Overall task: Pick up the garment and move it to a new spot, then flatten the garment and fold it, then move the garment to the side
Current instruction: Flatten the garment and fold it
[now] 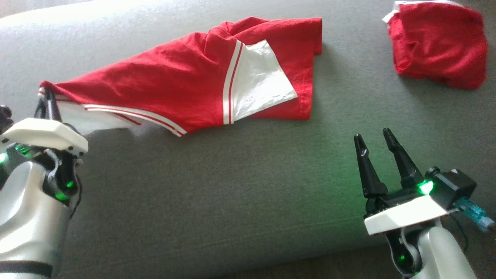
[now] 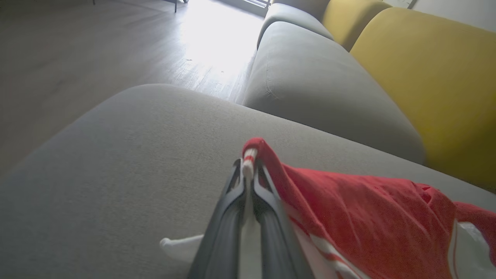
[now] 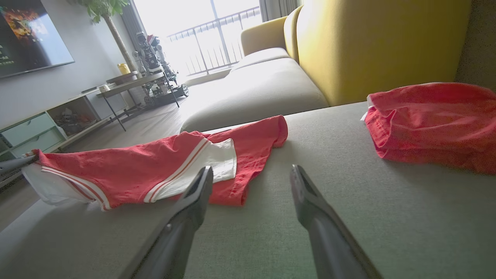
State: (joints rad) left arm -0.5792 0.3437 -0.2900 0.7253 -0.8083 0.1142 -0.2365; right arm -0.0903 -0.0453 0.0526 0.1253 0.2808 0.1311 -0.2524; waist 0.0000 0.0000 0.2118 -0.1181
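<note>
Close to me, my right gripper (image 1: 372, 135) hangs over the grey sofa seat (image 1: 232, 186) with its two fingers spread wide and nothing in them. On my other side, my left gripper (image 2: 248, 166) is squeezed tight on one corner of the red and white garment (image 1: 174, 81), holding that corner up a little. The rest of it lies on the seat. Farther off to the right sits another red cloth (image 1: 440, 42), bunched up and well apart. Behind is the yellow sofa back (image 2: 426, 69).
</note>
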